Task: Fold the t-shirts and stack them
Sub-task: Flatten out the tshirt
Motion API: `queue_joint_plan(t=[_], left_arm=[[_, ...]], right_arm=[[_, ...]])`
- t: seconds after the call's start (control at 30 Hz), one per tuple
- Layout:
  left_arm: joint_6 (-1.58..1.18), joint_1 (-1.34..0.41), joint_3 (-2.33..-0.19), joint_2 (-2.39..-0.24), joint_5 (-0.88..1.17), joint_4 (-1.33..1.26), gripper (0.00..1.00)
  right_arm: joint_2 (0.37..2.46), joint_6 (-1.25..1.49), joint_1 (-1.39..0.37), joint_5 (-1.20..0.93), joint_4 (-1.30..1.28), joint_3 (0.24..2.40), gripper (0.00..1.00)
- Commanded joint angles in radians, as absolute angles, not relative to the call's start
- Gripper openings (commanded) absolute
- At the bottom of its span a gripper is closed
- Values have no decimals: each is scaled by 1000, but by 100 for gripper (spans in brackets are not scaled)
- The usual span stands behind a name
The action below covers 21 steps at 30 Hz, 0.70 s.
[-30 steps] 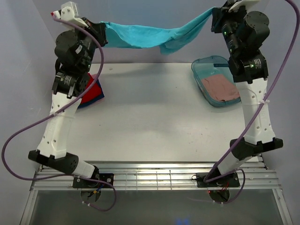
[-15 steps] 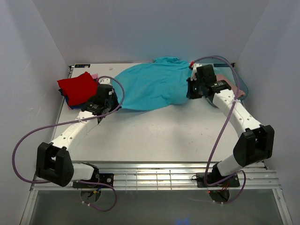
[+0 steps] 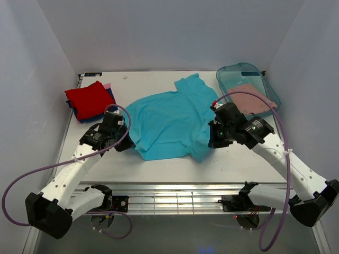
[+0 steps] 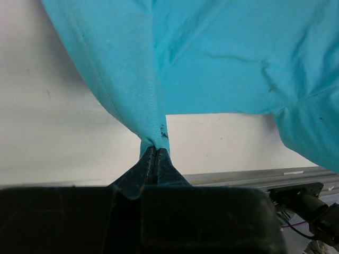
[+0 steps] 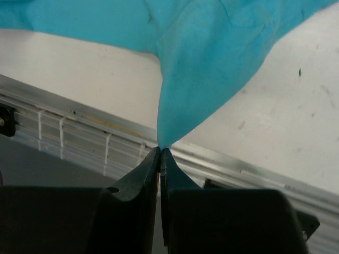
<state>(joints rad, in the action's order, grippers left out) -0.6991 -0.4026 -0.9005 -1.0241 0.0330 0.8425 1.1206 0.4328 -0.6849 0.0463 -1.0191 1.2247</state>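
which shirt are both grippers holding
The teal t-shirt spread mid-table, pinched by the left gripper and right gripper; the red one sits folded far left, the dusty-pink one in the tub.

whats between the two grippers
The teal t-shirt lies spread on the table between them, the left gripper and right gripper each shut on its near edge; the top view shows it.

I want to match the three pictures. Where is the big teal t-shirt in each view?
Top external: teal t-shirt spread flat, mid-picture.
Left wrist: teal t-shirt fills the top, a corner pinched in the left end effector.
Right wrist: teal t-shirt narrows from the top into the shut right end effector.
Shared landmark: the metal rail along the near edge.
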Motion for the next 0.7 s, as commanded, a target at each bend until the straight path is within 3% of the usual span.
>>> queue_joint_plan(t=[0.0, 0.13, 0.23, 0.27, 0.3, 0.33, 0.37, 0.4, 0.53, 0.6, 0.63, 0.67], left_arm=[[-730, -407, -891, -988, 28, 1029, 0], [-736, -407, -926, -1006, -31, 1117, 2], [-752, -407, -986, -1023, -103, 1207, 42], [-756, -407, -1008, -1026, -127, 1253, 50], [-771, -407, -1034, -1026, -188, 1278, 58], [-779, -407, -1089, -1026, -219, 1314, 72], [-784, -407, -1118, -1025, -250, 1333, 83], [-793, -407, -1152, -1032, -306, 1350, 87], [-793, -407, -1235, -1066, -360, 1321, 86], [-784, -407, -1207, -1106, -348, 1267, 76], [-775, -407, -1189, -1120, -335, 1199, 49], [-770, -407, -1145, -1133, -330, 1160, 32]], right_arm=[[1065, 592, -751, 87, -1166, 1171, 8], [1019, 661, -823, 95, -1265, 1143, 8], [991, 707, -857, 86, -1312, 1100, 12], [979, 730, -865, 77, -1310, 1089, 29], [957, 782, -879, 81, -1310, 1077, 40], [951, 801, -902, 92, -1312, 1077, 62], [945, 810, -907, 112, -1312, 1078, 71], [946, 819, -910, 124, -1310, 1095, 73], [995, 786, -911, 242, -1284, 1159, 74], [1041, 746, -911, 281, -1237, 1167, 70], [1055, 730, -911, 305, -1204, 1157, 54], [1083, 718, -910, 352, -1133, 1148, 42]])
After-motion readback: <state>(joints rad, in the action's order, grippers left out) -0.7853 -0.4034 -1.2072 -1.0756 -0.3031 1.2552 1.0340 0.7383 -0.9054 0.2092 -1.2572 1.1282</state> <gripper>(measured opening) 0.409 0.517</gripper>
